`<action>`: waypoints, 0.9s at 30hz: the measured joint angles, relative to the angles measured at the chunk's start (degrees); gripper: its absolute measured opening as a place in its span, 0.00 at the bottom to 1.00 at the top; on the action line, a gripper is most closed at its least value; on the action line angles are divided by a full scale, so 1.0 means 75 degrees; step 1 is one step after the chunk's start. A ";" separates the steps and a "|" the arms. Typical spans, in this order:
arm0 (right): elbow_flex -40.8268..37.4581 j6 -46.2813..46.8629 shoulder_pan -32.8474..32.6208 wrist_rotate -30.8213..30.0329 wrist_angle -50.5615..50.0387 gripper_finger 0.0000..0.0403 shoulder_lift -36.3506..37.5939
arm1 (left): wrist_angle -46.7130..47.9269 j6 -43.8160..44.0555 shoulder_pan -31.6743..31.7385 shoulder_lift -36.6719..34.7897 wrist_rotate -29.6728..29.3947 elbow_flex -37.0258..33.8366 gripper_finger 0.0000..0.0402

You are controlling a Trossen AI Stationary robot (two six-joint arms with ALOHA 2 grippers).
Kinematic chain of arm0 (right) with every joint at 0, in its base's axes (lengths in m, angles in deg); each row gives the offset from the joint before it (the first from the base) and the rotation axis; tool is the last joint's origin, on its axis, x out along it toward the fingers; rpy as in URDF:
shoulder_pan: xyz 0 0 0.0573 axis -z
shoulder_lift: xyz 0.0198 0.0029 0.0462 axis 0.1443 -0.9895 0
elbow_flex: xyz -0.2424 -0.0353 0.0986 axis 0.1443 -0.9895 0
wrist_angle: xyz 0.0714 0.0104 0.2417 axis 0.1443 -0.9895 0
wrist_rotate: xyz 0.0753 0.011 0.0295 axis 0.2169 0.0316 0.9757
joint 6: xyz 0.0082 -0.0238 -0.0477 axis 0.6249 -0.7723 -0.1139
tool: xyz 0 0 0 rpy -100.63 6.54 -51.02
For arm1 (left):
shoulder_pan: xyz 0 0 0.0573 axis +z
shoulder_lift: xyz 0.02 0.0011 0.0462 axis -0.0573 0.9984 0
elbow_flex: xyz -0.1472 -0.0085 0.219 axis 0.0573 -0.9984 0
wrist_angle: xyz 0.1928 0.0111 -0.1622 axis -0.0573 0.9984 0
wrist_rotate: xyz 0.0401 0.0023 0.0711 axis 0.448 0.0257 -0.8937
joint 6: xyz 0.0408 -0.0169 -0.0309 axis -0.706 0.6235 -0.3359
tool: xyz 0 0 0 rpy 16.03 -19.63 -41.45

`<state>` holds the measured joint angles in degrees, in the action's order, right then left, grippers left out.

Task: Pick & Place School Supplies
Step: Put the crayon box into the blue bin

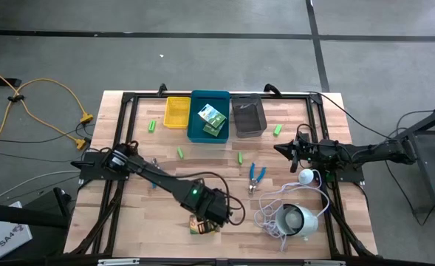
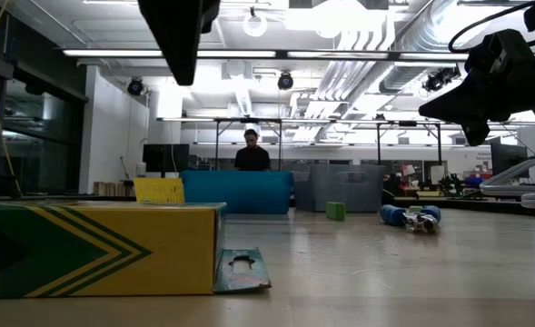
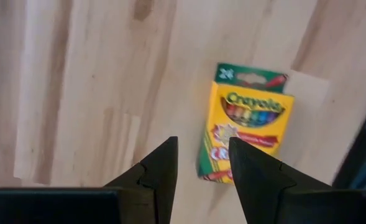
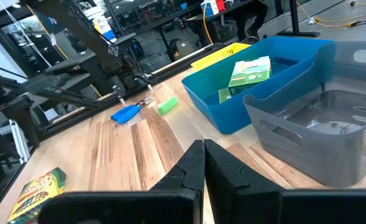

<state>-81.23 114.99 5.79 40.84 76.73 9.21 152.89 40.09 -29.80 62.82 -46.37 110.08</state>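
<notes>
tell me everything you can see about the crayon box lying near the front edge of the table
The crayon box is a small yellow cardboard pack with green trim and a Crayola logo above a printed row of crayons. It lies flat, face up, on the bare wood table near the front edge, touching only the wood. In the low view one end flap hangs open. The left gripper hovers right above it, jaws open and touching nothing.

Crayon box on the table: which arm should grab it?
Left. The left gripper hovers open directly above the crayon box, while the right gripper waits shut near the grey bin.
</notes>
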 joint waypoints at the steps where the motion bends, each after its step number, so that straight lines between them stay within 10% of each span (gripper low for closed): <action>1: 0.0000 -0.0002 0.0000 0.0000 0.0000 0.01 0.0000 | 0.0002 0.0001 -0.0024 -0.0001 0.0097 0.0000 0.34; 17: -0.0002 0.1768 0.0001 0.0032 0.0064 0.01 0.0003 | 0.0266 0.0993 -0.0900 -0.0004 0.0602 0.0000 0.34; 27: -0.0003 0.1614 0.0003 0.0383 0.1086 0.01 0.0003 | 0.0318 0.1145 -0.1707 -0.0004 -0.0937 -0.0009 0.34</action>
<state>-81.25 127.10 5.82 43.71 84.87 9.23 155.27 48.68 -42.60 62.79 -53.39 110.02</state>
